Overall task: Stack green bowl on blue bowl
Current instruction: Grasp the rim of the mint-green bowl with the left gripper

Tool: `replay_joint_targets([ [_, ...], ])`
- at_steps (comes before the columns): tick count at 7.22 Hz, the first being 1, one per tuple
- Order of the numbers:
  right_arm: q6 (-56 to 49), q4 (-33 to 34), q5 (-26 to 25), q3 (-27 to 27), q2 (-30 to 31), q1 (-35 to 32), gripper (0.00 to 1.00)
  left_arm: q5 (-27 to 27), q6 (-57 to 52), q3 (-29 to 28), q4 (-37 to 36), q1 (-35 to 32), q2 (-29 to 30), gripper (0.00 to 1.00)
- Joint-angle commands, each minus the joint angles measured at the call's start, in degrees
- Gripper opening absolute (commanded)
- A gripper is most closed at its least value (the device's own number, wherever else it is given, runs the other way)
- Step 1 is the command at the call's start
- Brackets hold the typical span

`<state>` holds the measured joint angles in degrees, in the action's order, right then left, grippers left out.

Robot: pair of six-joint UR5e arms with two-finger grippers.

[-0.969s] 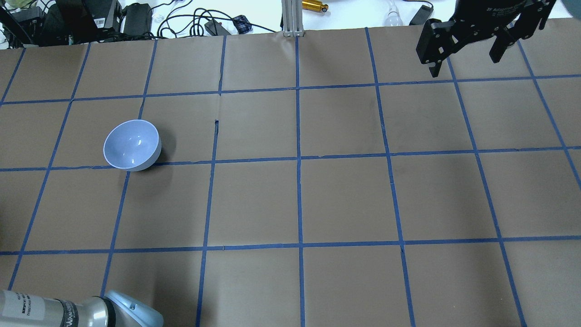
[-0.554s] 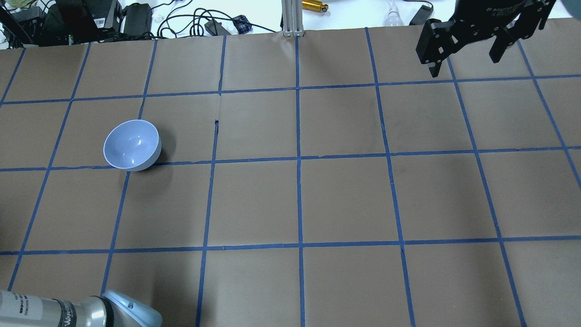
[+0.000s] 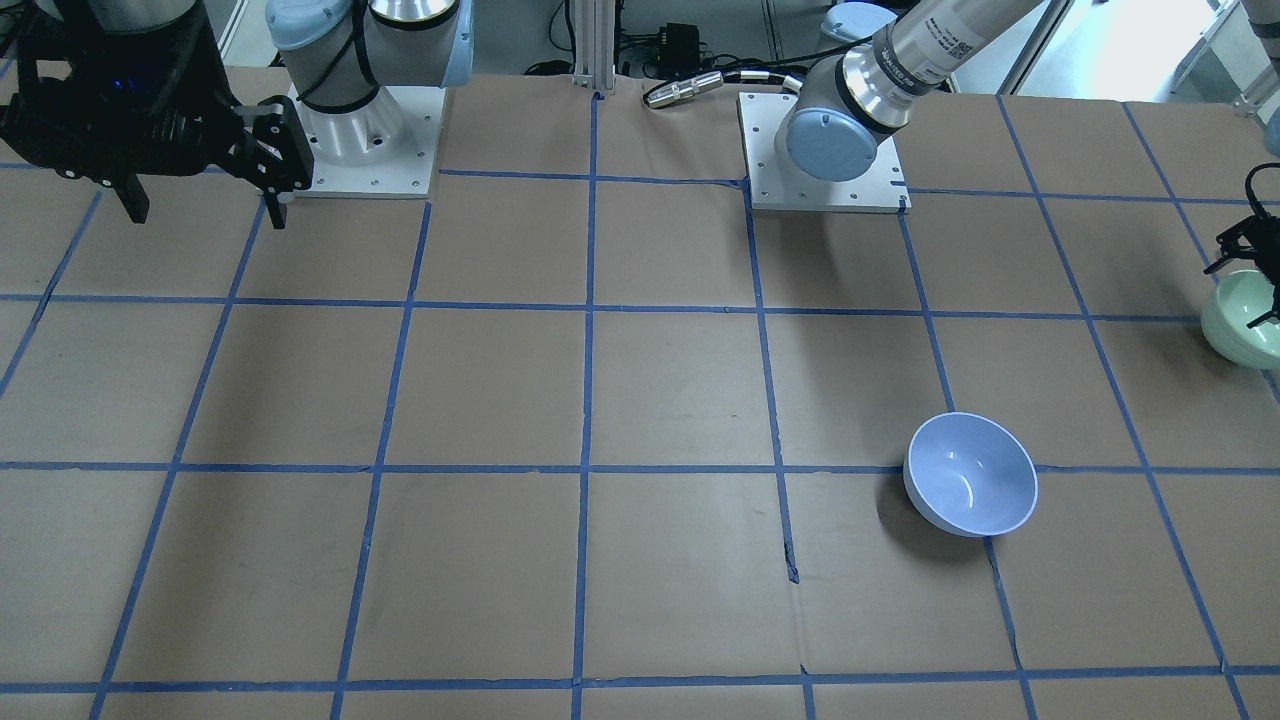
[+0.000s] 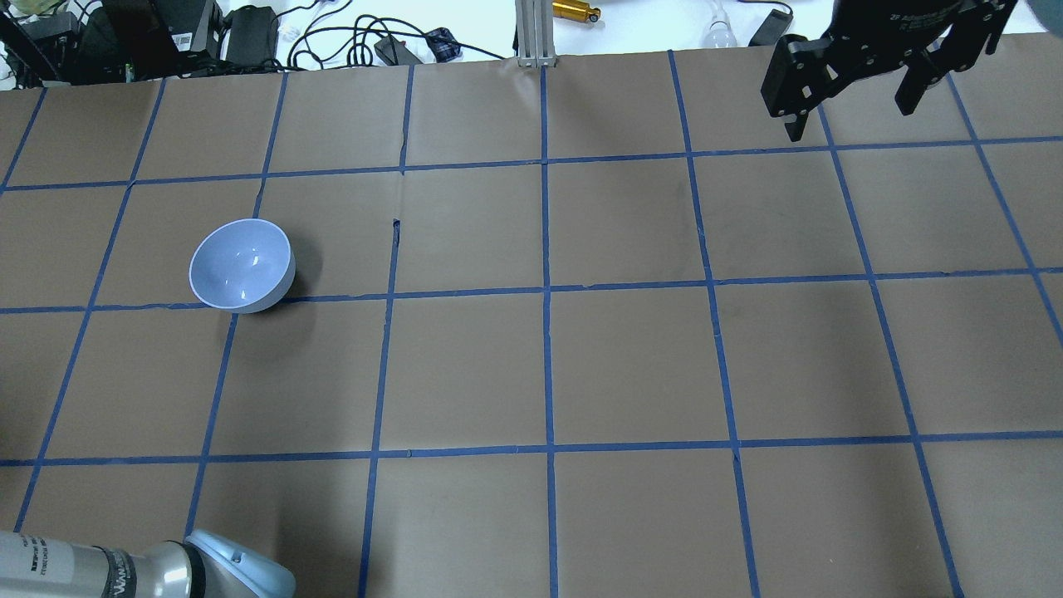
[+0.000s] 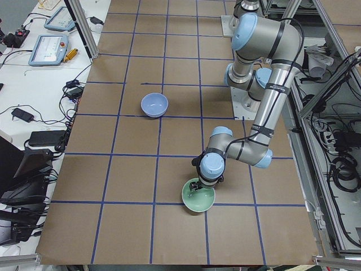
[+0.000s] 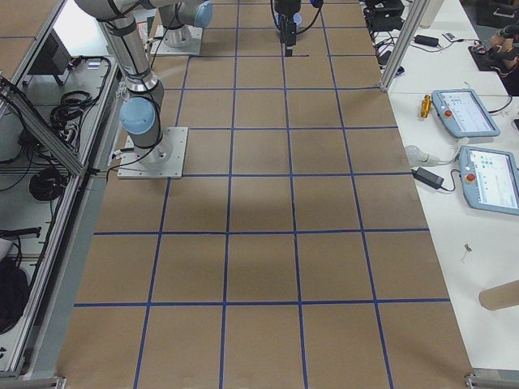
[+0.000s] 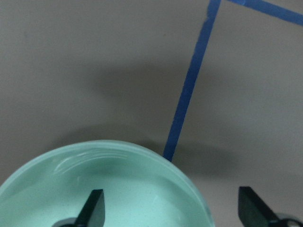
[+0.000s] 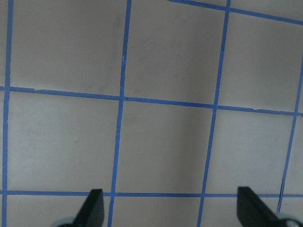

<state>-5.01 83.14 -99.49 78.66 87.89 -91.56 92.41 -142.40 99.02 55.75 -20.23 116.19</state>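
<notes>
The green bowl [image 3: 1240,335] stands upright at the table's end on my left, also in the exterior left view [image 5: 199,200] and the left wrist view [image 7: 104,189]. My left gripper [image 7: 173,210] is open over its rim, one finger inside the bowl and one outside; it also shows in the front-facing view [image 3: 1250,285]. The blue bowl [image 4: 241,266] stands upright and alone on the table, also in the front-facing view [image 3: 970,475]. My right gripper [image 4: 855,95] is open and empty, high over the far right of the table, far from both bowls.
The table [image 4: 548,365] is brown paper with a blue tape grid. Cables and black boxes [image 4: 166,33] lie past its far edge. Both arm bases [image 3: 820,140] stand on white plates at the robot's side. Teach pendants [image 6: 478,146] lie on a side bench.
The left arm's link at the bottom left of the overhead view has shifted slightly left. The blue bowl and the right gripper have not moved.
</notes>
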Motion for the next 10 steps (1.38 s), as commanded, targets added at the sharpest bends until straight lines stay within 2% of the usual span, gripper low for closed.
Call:
replay_joint_targets([
  [1, 0.00, 0.00, 0.00, 0.00, 0.00, -0.03, 1.00, 0.05, -0.07, -0.40, -0.99, 0.01, 1.14, 1.00],
  [2, 0.00, 0.00, 0.00, 0.00, 0.00, 0.06, 1.00, -0.04, -0.07, -0.66, -1.51, 0.10, 1.14, 0.95],
  [3, 0.00, 0.00, 0.00, 0.00, 0.00, -0.03, 1.00, 0.13, 0.02, -0.41, -1.52, 0.10, 1.32, 0.31],
  [4, 0.00, 0.00, 0.00, 0.00, 0.00, -0.03, 1.00, 0.05, -0.16, -0.58, -1.52, 0.10, 1.41, 0.00],
  [10, 0.00, 0.00, 0.00, 0.00, 0.00, -0.03, 1.00, 0.13, -0.16, -0.58, -1.43, 0.10, 1.23, 0.00],
])
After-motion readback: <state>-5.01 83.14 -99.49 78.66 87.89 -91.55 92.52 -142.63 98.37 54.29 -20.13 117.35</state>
